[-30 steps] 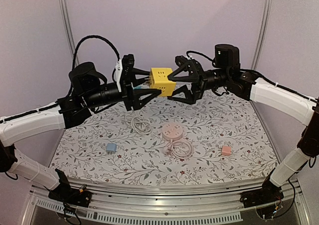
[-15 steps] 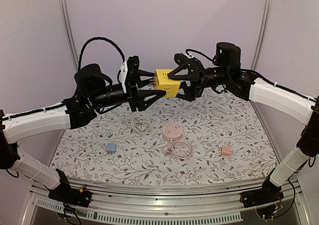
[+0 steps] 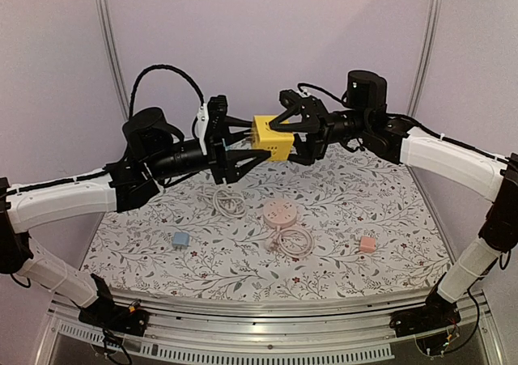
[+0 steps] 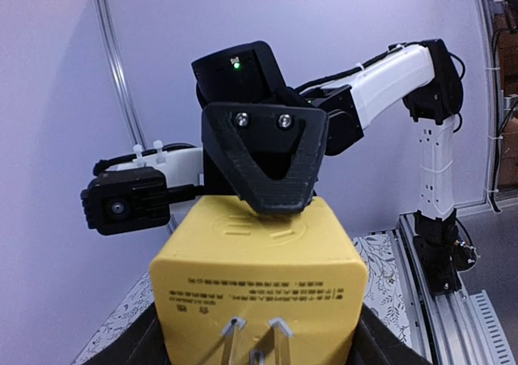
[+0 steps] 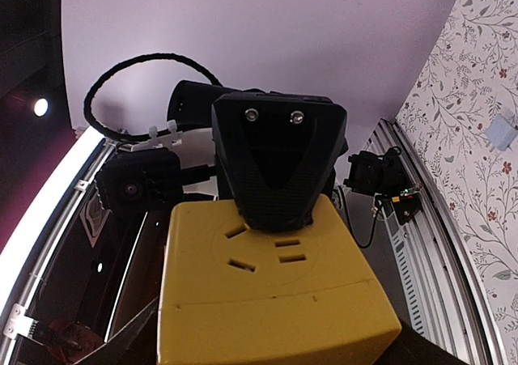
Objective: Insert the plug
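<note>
Above the counter (image 3: pixel 388 211), at 12 o'clock, left hand (image 3: pixel 259 140) and right hand (image 3: pixel 282 138) clamped the cube (image 3: pixel 273 137): probably light, rigid, slick; flat faces suited gripping.

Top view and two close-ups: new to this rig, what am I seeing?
A left arm and a right arm stand at a flowered table. The top view looks from above and behind them; each close-up comes from a wrist camera. On the table lie a white cable, a round pink outlet with cord, a blue adapter and a pink adapter. Between the arms, in the air, is a yellow cube with prongs and sockets. The left pincer and the right pincer both grip it.
</note>
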{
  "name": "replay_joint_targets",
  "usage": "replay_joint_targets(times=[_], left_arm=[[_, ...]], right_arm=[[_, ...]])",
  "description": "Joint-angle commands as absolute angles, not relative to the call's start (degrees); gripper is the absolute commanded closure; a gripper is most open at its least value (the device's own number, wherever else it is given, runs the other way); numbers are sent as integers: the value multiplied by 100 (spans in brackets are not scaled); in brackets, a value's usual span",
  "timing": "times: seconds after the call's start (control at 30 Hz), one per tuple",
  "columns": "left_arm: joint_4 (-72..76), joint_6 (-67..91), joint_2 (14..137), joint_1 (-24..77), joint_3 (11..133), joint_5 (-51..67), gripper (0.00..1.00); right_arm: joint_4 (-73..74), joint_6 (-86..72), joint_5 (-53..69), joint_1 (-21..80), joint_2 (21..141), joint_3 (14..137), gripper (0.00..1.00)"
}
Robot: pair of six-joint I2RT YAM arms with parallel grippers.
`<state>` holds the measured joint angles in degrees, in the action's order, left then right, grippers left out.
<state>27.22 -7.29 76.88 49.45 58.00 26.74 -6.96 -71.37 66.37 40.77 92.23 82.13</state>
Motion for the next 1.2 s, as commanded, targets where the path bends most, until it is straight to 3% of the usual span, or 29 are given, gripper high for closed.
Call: replay_joint_targets(times=[0.0,0.13,0.33,0.37,0.4,0.43,0.5,0.53,0.73,1.17], left_arm=[[2944,-841,7752,5060,5702,2622,100],[2910,-926,7752,5114,5666,2480,100],[2912,-994,7752,5194,5601,2259,100],[2911,-993,7759,5203,5591,2210,95],[2881,-987,7768,5210,5597,2171,80],[2844,-939,7769,5218,5606,2055,54],[2810,-910,7737,5233,5595,1883,13],[2778,-926,7699,5238,5572,1825,2],[2384,-989,7260,5243,5295,1519,0],[65,-580,5565,5240,4747,52,1]], right_arm=[[-834,-7202,6656,4109,9308,8341,27],[-898,-7252,6636,4113,9316,8332,36],[-940,-7294,6662,4116,9310,8308,59],[-940,-7288,6654,4115,9300,8295,63],[-940,-7282,6647,4113,9290,8282,68],[-940,-7278,6633,4116,9276,8272,72],[-928,-7257,6626,4112,9256,8267,80],[-919,-7248,6622,4105,9255,8270,83],[266,-6554,6330,3961,9284,8535,100],[3886,-3874,4598,3741,9741,10071,100]])
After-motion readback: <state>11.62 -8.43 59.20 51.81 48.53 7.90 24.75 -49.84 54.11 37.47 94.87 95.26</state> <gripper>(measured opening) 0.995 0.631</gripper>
